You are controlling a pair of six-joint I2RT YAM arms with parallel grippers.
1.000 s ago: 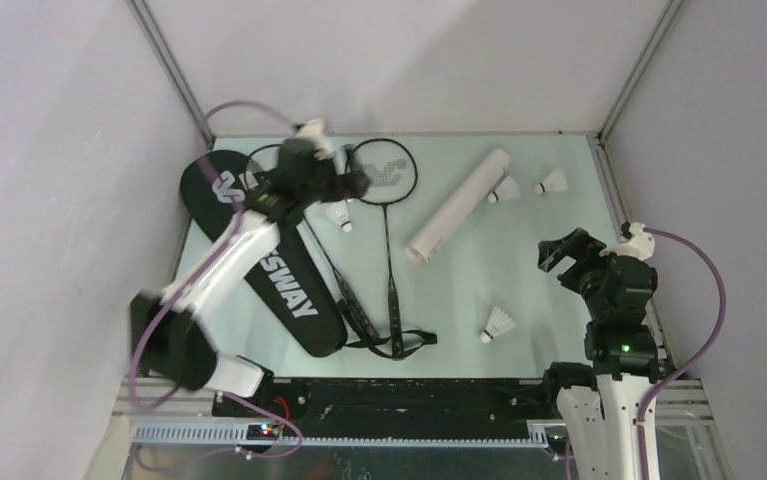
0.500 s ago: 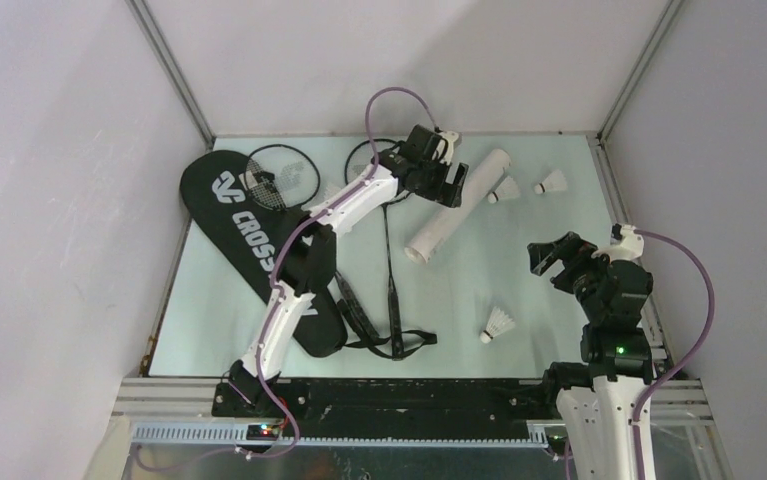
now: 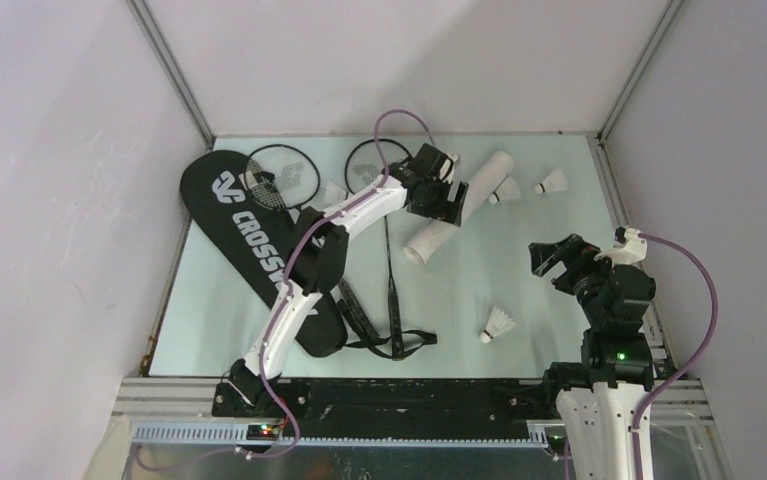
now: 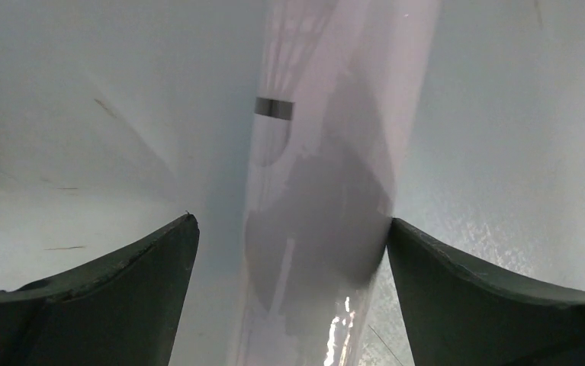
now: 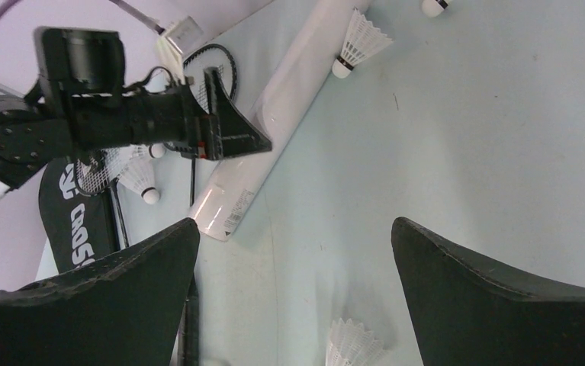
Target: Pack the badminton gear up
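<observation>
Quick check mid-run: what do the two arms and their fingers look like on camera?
The left arm and right arm have white links with black joints. A purple cable loops along each. The fingers are dark and wedge-shaped. A green light glows on the right arm.

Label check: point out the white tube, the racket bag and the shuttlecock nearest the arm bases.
white tube [image 3: 426, 240]: top view, lower section.
racket bag [image 3: 246, 226]: top view, white lettering.
nearest shuttlecock [image 3: 501, 322]: top view, feather skirt.
</observation>
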